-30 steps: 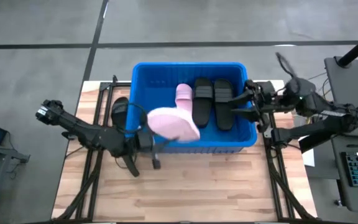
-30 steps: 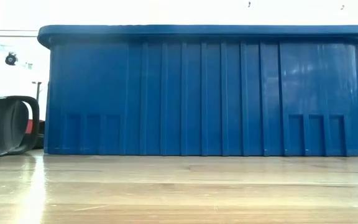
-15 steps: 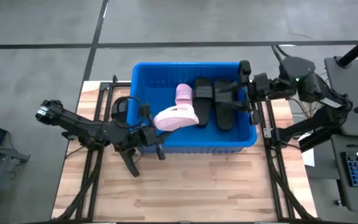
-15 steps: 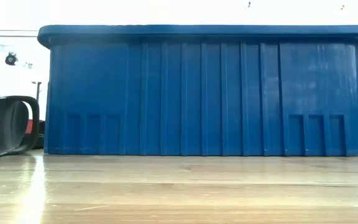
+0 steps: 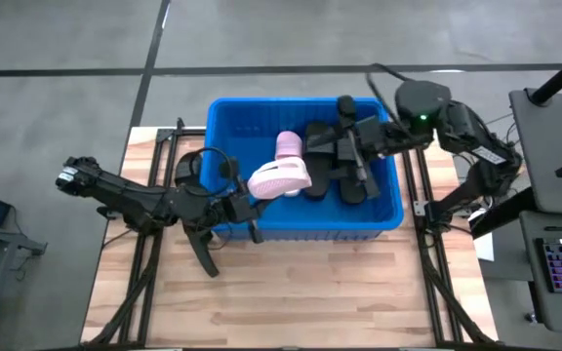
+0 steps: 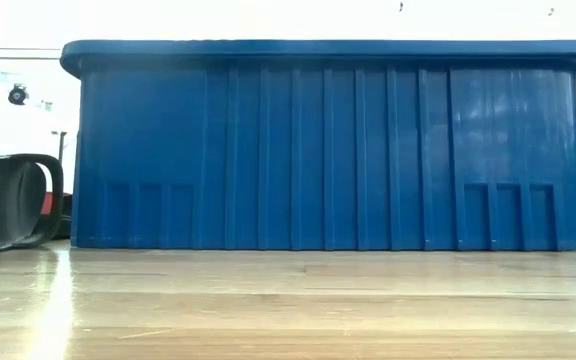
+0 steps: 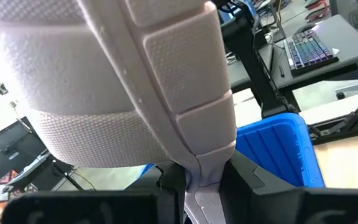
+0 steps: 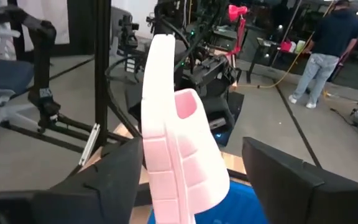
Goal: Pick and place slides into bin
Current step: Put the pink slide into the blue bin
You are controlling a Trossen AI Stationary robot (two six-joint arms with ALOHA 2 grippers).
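Slides fill part of the big blue bin (image 5: 374, 216) that sits on the wooden tabletop (image 5: 310, 292). The bin has ribbed walls and a thick rim. Inside it lie two black slides (image 5: 322, 146) side by side near the middle and right, each with a wide strap. A light pink slide (image 5: 289, 148) lies flat beside them, toe end toward the far wall.

The left pincer (image 5: 250, 195) reaches over the bin's near left wall. Its two fingers are pinched tight on the edge of a second pink slide (image 5: 279, 180), which hangs tilted above the bin's floor, just in front of the flat pink one. In the left wrist view this pink slide (image 7: 135, 81) fills most of the picture, and its sole shows bumpy squares with grooves between them.

The right pincer (image 5: 351, 156) comes in over the bin's right wall and hangs above the black slides. Its fingers stand wide apart with nothing between them. The right wrist view shows the held pink slide (image 8: 176, 143) standing on end in front of it.

One more black slide (image 6: 13, 200) rests on the tabletop outside the bin, by its left wall. A person (image 8: 325, 46) stands far back in the room.
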